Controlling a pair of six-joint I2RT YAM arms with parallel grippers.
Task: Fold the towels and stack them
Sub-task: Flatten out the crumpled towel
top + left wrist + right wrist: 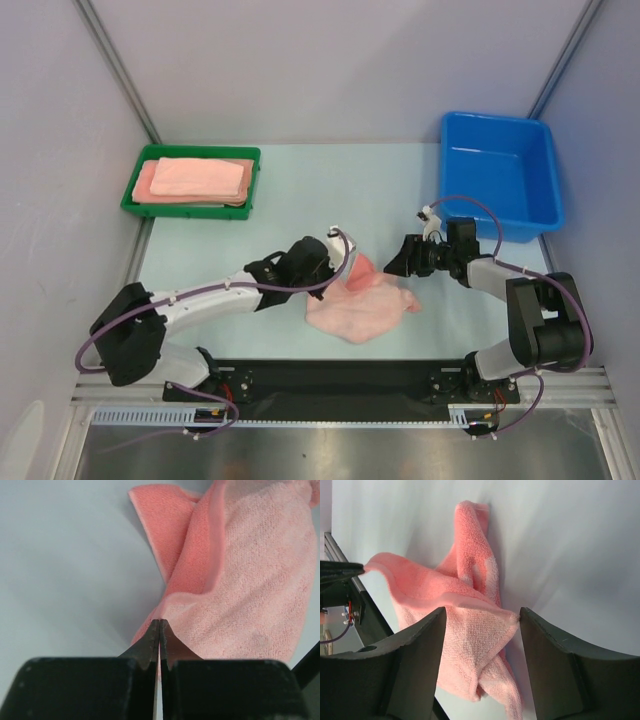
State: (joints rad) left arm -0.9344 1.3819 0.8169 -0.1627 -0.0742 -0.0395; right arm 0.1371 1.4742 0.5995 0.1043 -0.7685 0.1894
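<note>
A salmon-pink towel (358, 308) lies crumpled on the table between the two arms. My left gripper (346, 262) is shut on its upper left edge, lifting a fold; in the left wrist view the jaws (160, 624) meet on the cloth and the towel (250, 580) hangs away beyond them. My right gripper (393, 268) stands open at the towel's right side. In the right wrist view the towel (470, 635) drapes between the spread fingers (482, 614), one corner touching the right finger (545, 645). Folded pink towels (195, 177) lie stacked in the green tray.
The green tray (140, 208) sits at the back left. A blue bin (545, 190) stands at the back right, close behind my right arm. Grey walls enclose the table on three sides. A black base strip runs along the near edge.
</note>
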